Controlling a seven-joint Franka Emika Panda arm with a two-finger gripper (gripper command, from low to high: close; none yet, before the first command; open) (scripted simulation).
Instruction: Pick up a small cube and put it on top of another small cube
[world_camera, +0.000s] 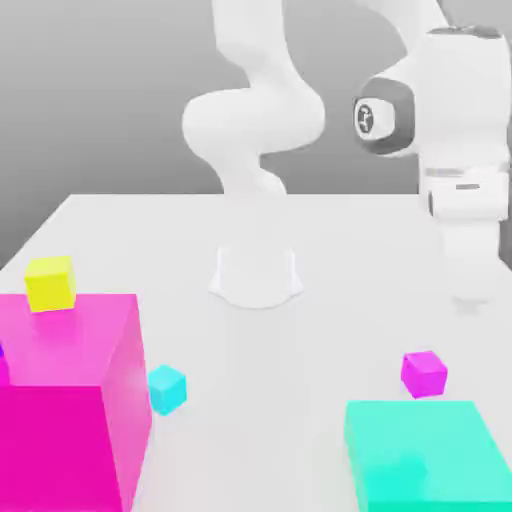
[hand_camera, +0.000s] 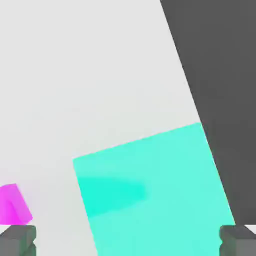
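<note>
The small cube (world_camera: 424, 373), plain magenta-purple, sits on the white table toward the exterior view's right, just behind a big turquoise block (world_camera: 430, 458). My gripper (world_camera: 468, 298) hangs above the table, behind and slightly right of that cube, apart from it. In the hand view both dark fingertips (hand_camera: 18, 241) stand far apart, so the gripper (hand_camera: 128, 242) is open with nothing held. The small cube (hand_camera: 14, 205) shows near one fingertip, beside the turquoise block (hand_camera: 150, 190). A tiny cyan cube (world_camera: 167, 389) rests on the table toward the exterior view's left.
A huge pink-magenta block (world_camera: 70, 400) fills the exterior view's lower left, with a small yellow cube (world_camera: 50, 283) at its far top edge. The arm's base (world_camera: 255, 275) stands mid-table. The table edge and dark floor (hand_camera: 220, 75) lie beyond the turquoise block.
</note>
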